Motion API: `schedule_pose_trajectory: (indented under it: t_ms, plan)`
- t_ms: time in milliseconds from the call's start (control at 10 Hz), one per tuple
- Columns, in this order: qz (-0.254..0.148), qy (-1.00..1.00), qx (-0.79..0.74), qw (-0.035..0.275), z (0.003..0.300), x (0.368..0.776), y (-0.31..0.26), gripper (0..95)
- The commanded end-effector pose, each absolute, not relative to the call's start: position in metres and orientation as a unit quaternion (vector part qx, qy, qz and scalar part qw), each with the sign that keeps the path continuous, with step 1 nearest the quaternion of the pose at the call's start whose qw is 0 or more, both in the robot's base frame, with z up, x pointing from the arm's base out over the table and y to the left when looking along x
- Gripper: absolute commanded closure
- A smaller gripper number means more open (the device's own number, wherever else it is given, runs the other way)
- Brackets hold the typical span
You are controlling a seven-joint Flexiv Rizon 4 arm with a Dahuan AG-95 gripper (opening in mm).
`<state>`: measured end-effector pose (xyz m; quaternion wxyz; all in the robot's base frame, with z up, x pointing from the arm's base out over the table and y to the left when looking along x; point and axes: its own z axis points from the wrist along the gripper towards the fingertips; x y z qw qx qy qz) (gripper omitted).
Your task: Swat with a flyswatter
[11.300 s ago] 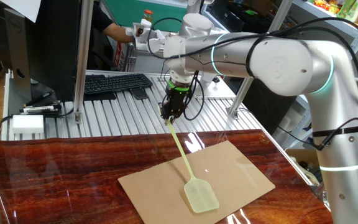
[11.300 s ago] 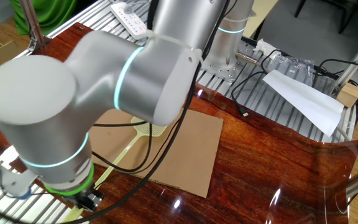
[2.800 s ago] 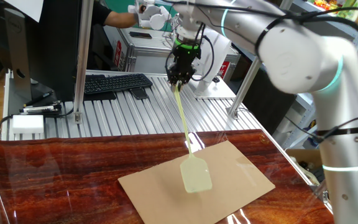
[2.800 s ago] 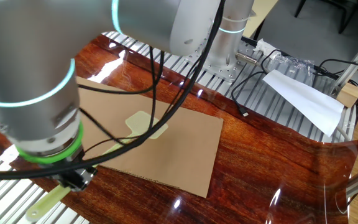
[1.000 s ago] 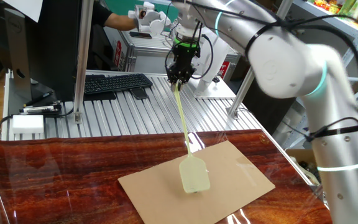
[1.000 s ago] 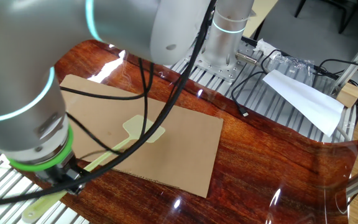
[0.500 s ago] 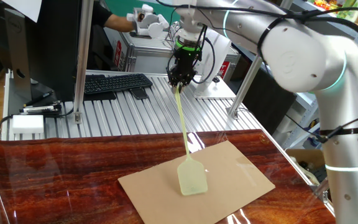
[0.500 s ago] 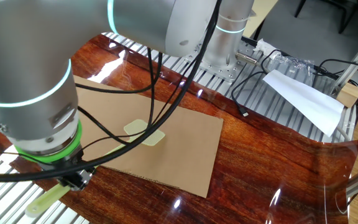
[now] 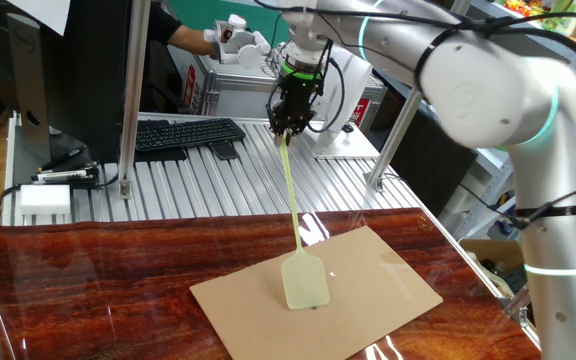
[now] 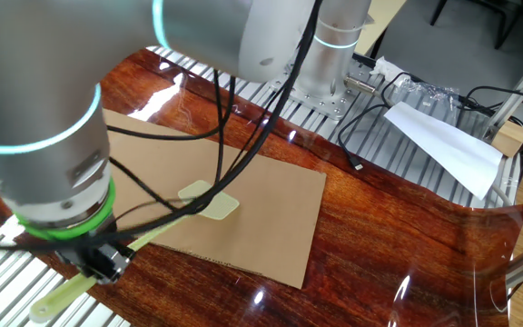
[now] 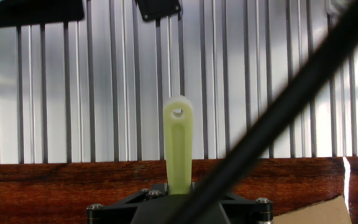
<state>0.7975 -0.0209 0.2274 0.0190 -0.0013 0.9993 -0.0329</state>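
- While the two-finger gripper (image 9: pixel 288 126) is raised above the ribbed metal surface (image 9: pixel 208 185), the pale yellow-green plastic flyswatter (image 9: pixel 301 262) is clamped by its handle end.
- The mesh head is seen over the flat brown cardboard sheet (image 9: pixel 388 275); contact cannot be determined.

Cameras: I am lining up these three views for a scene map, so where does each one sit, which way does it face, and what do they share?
One fixed view: in front of the table, facing the claw that holds the flyswatter over the cardboard sheet; the arm and a keyboard show.
The other fixed view: high on the opposite side, looking down past the blurred arm at the sheet and a folded paper.
Hand view: on the hand, looking along the handle end toward the slatted metal surface.
Shared: the flyswatter appears in all three.
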Motion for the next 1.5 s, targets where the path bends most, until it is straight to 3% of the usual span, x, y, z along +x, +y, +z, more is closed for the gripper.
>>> schedule_pose_trajectory:
  t_ms: [100,500,900,1500]
  plan:
    - [-0.031,1.000,-0.001,0.005,0.2286,0.7997,-0.0202,95.0]
    - [-0.028,0.999,0.004,0.014,0.2262,0.7998,-0.0198,95.0]
    - [-0.030,0.999,-0.001,-0.015,0.2253,0.7997,-0.0204,95.0]
    - [-0.023,1.000,-0.006,-0.020,0.2292,0.7900,-0.0242,95.0]
